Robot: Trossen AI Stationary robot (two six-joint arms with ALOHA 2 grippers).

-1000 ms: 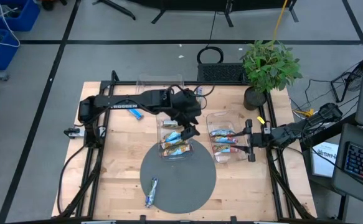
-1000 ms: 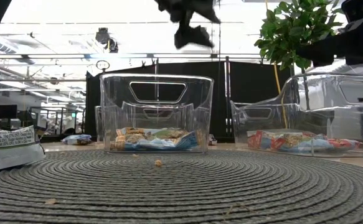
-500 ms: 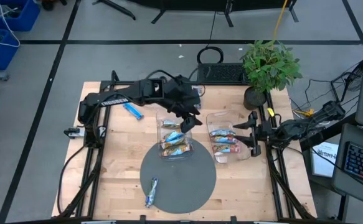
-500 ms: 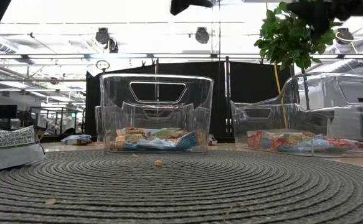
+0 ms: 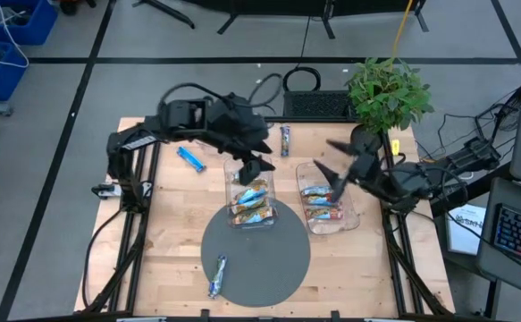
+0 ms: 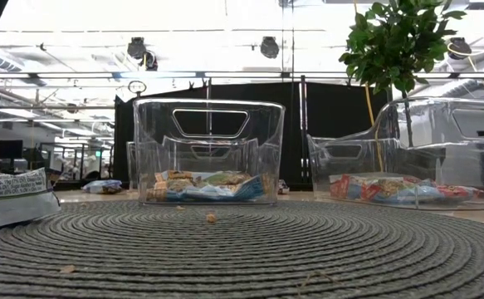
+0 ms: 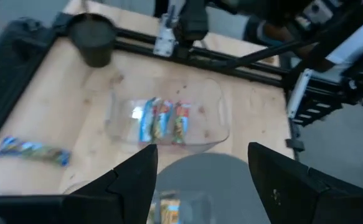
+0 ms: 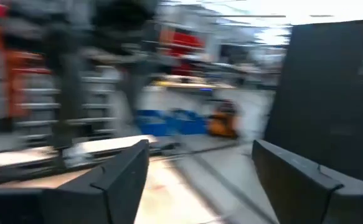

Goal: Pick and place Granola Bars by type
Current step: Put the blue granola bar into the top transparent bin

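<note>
The left gripper (image 5: 258,164) hung above the far end of the left clear bin (image 5: 239,207), its fingers (image 7: 128,180) standing well apart with nothing between them. The right gripper (image 5: 331,170) was lifted over the far edge of the right clear bin (image 5: 354,210), its fingers (image 8: 116,180) spread wide and likewise empty, its arm reaching in from the right edge of the worktop (image 5: 153,241).

The Granola Bars (image 5: 251,201) lay sorted in part: a stack of tan and light-blue wrappers in the left bin, a row with red markings in the right one. Three were loose on the worktop: a blue bar (image 5: 190,159) on the bare wood at far left, a dark bar (image 5: 285,140) at the far edge between the two arms, and one bar (image 5: 217,275) on the near left of the round grey mat (image 5: 278,259).

A potted plant (image 5: 385,94) stood at the far right corner, close by the right arm's reach. From table height the bin walls rose in front of the bars inside, and a small crumb (image 6: 211,218) sat on the woven mat before them.
</note>
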